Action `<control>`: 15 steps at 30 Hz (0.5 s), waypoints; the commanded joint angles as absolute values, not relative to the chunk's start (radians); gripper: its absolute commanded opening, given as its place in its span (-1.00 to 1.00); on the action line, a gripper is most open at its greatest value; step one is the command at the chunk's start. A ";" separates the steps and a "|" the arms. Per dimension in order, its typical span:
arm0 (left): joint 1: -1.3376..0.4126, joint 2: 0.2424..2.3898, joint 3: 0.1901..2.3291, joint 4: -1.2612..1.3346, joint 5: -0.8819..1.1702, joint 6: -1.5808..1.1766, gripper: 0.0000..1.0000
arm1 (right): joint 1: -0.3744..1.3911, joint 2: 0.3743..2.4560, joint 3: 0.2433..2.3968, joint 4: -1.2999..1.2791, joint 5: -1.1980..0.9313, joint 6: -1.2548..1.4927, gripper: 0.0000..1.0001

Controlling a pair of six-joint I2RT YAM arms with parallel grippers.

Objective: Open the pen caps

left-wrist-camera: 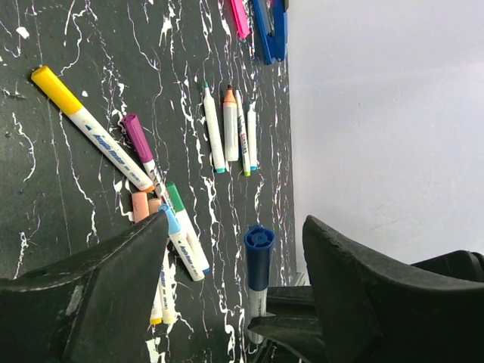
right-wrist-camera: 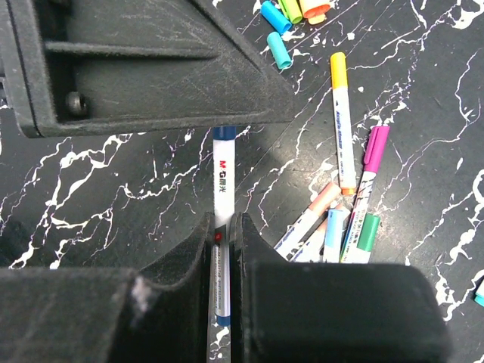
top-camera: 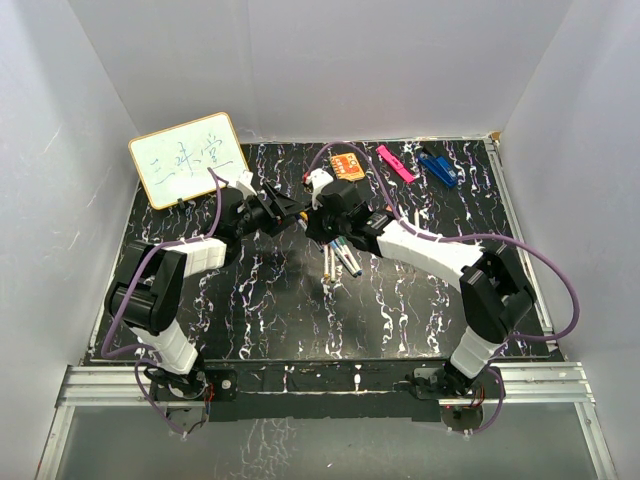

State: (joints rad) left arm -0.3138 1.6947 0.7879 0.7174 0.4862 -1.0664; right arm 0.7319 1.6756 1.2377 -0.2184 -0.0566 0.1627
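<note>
With left gripper (left-wrist-camera: 234, 227) spread wide and right gripper (right-wrist-camera: 223, 224) pinched on a pen (right-wrist-camera: 222, 174), meet nose to nose at centre, elbows bent outward.

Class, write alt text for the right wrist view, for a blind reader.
The right end effector pinches a white pen over a black marbled table. Capped pens lie beside it, loose caps at the top.

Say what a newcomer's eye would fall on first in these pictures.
Mid-table, the right gripper clamps a white pen whose blue cap sits between the open fingers of the left gripper. Loose pens lie scattered beside them on the black marbled table, and a scribbled whiteboard sits at the back left.
</note>
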 commanded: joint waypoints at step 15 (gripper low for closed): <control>-0.324 1.694 0.813 0.838 0.531 -1.087 -0.54 | 0.747 1.639 1.244 -0.195 -0.058 0.163 -1.00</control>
